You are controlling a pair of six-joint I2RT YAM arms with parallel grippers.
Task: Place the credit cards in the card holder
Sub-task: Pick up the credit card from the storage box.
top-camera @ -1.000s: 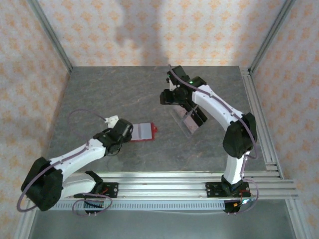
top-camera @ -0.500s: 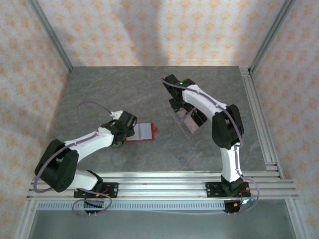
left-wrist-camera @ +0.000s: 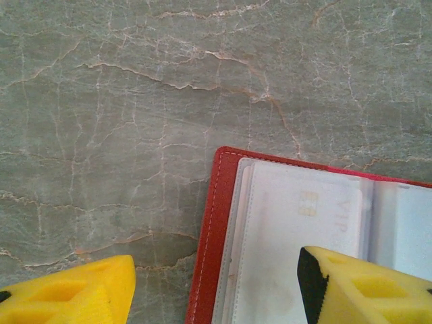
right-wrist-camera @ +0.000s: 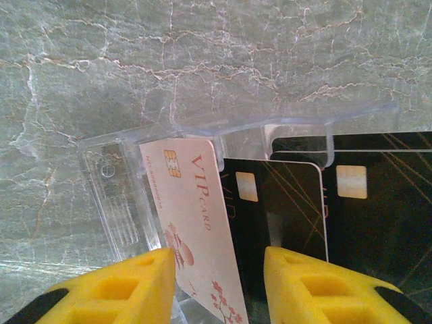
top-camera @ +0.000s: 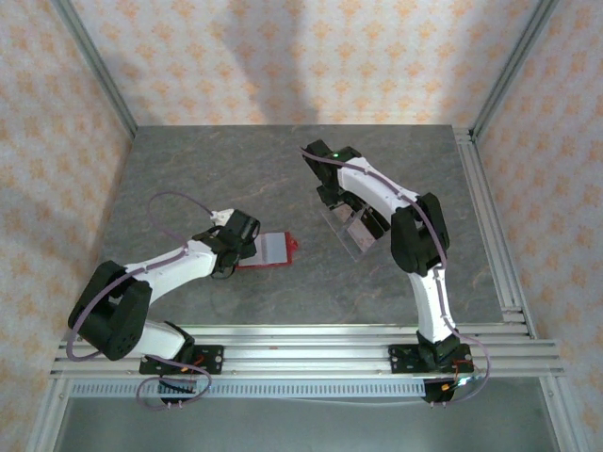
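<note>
My right gripper (right-wrist-camera: 217,262) has dropped to the clear stand (right-wrist-camera: 115,182) and is narrowing around the pink card (right-wrist-camera: 192,202) standing there, not yet pinching, while my left gripper (left-wrist-camera: 214,264) waits open and empty over the red wallet (left-wrist-camera: 210,229) lying unfolded on the table.

Loads of bare worktop (top-camera: 188,169) at the back left, and a clear lane between wallet (top-camera: 273,249) and stand (top-camera: 353,235). Tight spot is the stand itself (clear acrylic): black cards (right-wrist-camera: 290,209) crowd the pink card (right-wrist-camera: 196,216) on its right, with the right fingers (right-wrist-camera: 317,290) straddling it. Left fingers (left-wrist-camera: 364,290) flank the wallet's red edge.
</note>
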